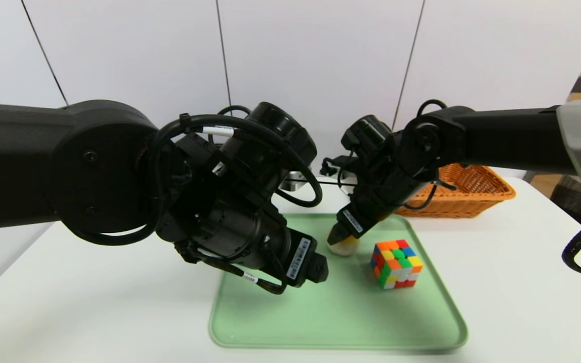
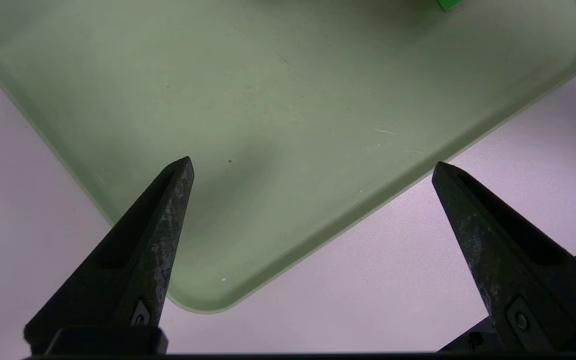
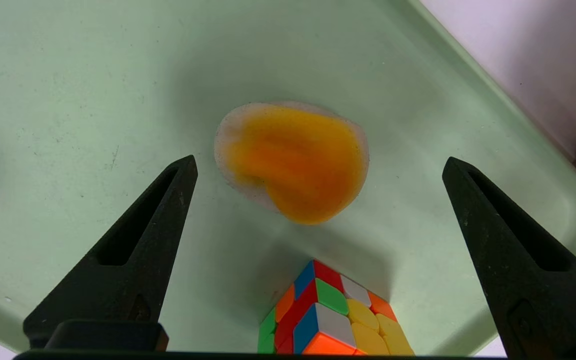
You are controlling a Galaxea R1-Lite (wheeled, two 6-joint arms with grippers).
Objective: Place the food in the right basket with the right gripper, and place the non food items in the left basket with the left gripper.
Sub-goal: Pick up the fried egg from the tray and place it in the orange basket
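Orange-topped bun (image 3: 298, 160) sits between the right gripper's (image 3: 320, 160) spread fingers, presumably for pickup; left gripper (image 2: 313, 162), also spread, awaits near-left.

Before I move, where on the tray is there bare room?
The near-left stretch of the green tray, between its left rim and the puzzle cube. Crowded: the far right, with bun, cube and right gripper.

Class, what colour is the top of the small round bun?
Orange-yellow, seen best in the right wrist view.
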